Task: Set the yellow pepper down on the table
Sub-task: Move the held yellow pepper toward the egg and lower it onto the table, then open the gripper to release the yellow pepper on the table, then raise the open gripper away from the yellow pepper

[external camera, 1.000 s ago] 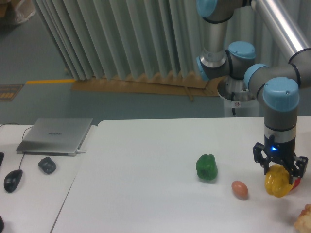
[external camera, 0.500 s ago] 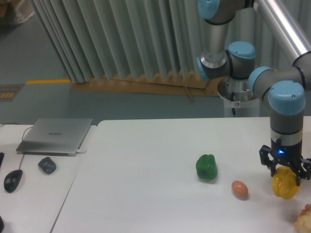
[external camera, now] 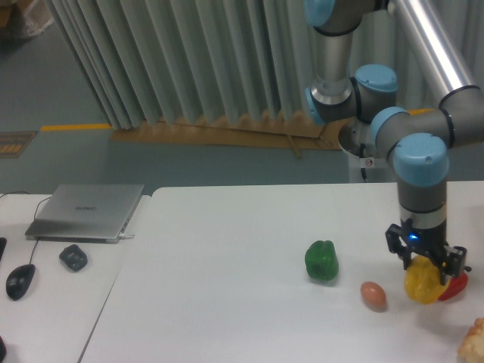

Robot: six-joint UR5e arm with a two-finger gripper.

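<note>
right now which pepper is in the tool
The yellow pepper, held in the tool at the table's right. The green pepper sits free; the red pepper peeks from behind.

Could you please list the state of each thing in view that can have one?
pincer: shut on the yellow pepper.
yellow pepper: held by the pincer, at the table's right side; whether it touches the top is unclear.
red pepper: partly hidden behind the yellow pepper.
green pepper: resting free on the table.
egg: lying free on the table.
laptop: closed.
</note>
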